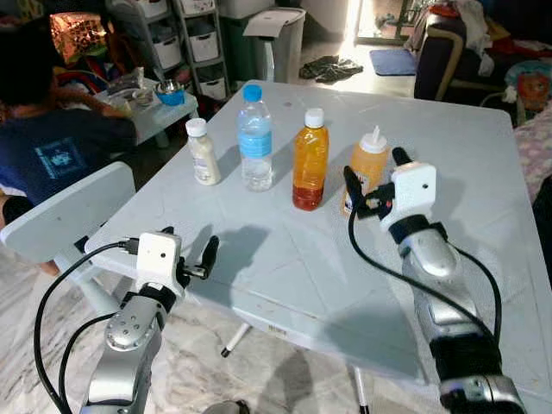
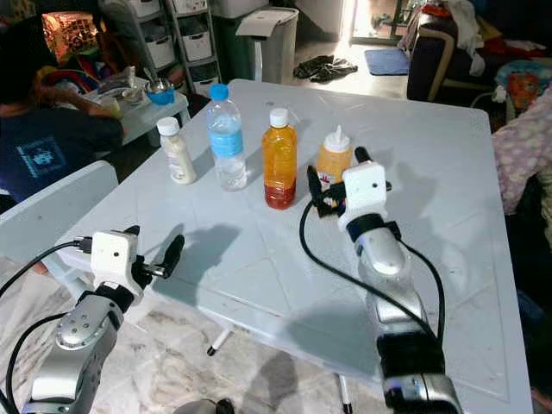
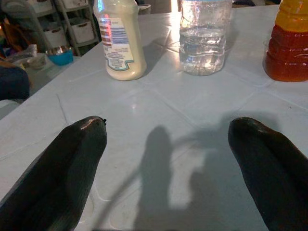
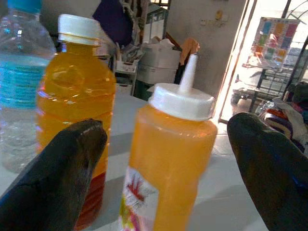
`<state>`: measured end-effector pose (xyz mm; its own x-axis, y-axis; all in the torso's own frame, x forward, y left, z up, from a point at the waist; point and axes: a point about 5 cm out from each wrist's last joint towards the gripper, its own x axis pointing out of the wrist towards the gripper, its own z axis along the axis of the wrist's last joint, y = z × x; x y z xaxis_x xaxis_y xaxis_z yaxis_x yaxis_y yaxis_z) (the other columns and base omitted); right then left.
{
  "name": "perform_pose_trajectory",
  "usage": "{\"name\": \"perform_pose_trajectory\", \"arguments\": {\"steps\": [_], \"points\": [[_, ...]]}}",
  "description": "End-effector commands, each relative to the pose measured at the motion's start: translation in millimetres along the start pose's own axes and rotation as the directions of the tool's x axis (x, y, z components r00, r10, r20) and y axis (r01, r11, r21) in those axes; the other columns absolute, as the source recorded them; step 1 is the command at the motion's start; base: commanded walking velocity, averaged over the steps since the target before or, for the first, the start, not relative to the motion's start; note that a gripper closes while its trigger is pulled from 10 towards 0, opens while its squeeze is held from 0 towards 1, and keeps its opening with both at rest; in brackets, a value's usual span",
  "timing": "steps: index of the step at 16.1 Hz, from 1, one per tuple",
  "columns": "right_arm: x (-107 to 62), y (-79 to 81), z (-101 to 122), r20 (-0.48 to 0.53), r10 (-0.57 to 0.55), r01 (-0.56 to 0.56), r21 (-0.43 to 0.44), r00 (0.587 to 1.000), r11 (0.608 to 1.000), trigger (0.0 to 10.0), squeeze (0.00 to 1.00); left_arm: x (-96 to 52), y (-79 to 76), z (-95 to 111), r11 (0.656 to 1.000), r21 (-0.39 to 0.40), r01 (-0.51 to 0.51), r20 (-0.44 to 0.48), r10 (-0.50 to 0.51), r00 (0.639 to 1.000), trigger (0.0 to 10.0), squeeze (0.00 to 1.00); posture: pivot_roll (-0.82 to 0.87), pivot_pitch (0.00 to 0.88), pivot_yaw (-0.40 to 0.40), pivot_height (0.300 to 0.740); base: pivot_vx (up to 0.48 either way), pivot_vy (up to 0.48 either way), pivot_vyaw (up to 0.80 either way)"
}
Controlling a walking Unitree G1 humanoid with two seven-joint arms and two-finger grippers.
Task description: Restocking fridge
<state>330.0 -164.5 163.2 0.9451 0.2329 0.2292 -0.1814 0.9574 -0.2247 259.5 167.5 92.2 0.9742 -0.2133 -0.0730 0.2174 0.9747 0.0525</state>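
Observation:
Four bottles stand in a row on the white table: a cream sauce bottle, a water bottle with a blue cap, an orange juice bottle and an orange squeeze bottle with a white nozzle. My right gripper is open at the squeeze bottle, one finger on each side of it, with gaps showing. My left gripper hangs open over the table's near left edge, nothing between its fingers. It faces the sauce bottle and the water bottle.
A person sits to the left beside a white chair. Behind them is a small table with a blue bowl. Storage drawers and a bin stand at the back, a sofa at the back right.

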Motion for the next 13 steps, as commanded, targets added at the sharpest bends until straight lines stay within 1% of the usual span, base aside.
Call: {"name": "perform_pose_trajectory", "arguments": {"steps": [1, 6, 10, 11, 12, 13], "points": [[3.6, -2.9, 2, 0.016, -0.012, 0.012, -0.005, 1.0, 1.0, 10.0, 0.0, -1.5, 2.0, 4, 1.0, 0.016, 0.007, 0.003, -0.008, 1.0, 10.0, 0.0, 0.05, 0.058, 0.08, 0.74, 0.0, 0.0, 0.0], [18.0, -7.9, 4, 0.029, -0.035, 0.035, -0.017, 0.999, 0.999, 10.0, 0.0, -5.8, 4.3, 3, 1.0, 0.029, 0.011, -0.012, -0.011, 1.0, 10.0, 0.0, 0.07, 0.066, 0.088, 0.74, 0.0, 0.0, 0.0], [29.3, -9.4, 1, 0.015, -0.034, 0.034, 0.011, 0.999, 0.999, 10.0, 0.0, -6.7, 3.4, 3, 0.999, 0.033, 0.021, -0.022, -0.02, 1.0, 10.0, 0.0, 0.08, 0.072, 0.094, 0.74, 0.0, 0.0, 0.0], [31.5, -9.4, 1, 0.008, -0.032, 0.032, 0.022, 0.999, 0.999, 2.4, 0.0, -6.7, 3.2, 3, 0.999, 0.034, 0.022, -0.023, -0.022, 1.0, 10.0, 0.0, 0.08, 0.072, 0.093, 0.74, 0.0, 0.0, 0.0], [34.4, -8.7, -1, 0.001, -0.026, 0.026, 0.037, 1.0, 0.999, 0.0, 0.0, -7.0, 3.6, 3, 0.999, 0.036, 0.023, -0.025, -0.022, 0.999, 10.0, 0.0, 0.09, 0.073, 0.091, 0.74, 0.0, 0.0, 0.0], [35.7, -8.4, -1, -0.003, -0.023, 0.023, 0.036, 1.0, 0.999, 0.0, 0.0, -7.1, 3.6, 3, 0.999, 0.036, 0.022, -0.026, -0.021, 0.999, 10.0, 0.0, 0.09, 0.072, 0.09, 0.74, 0.0, 0.0, 0.0]]}}
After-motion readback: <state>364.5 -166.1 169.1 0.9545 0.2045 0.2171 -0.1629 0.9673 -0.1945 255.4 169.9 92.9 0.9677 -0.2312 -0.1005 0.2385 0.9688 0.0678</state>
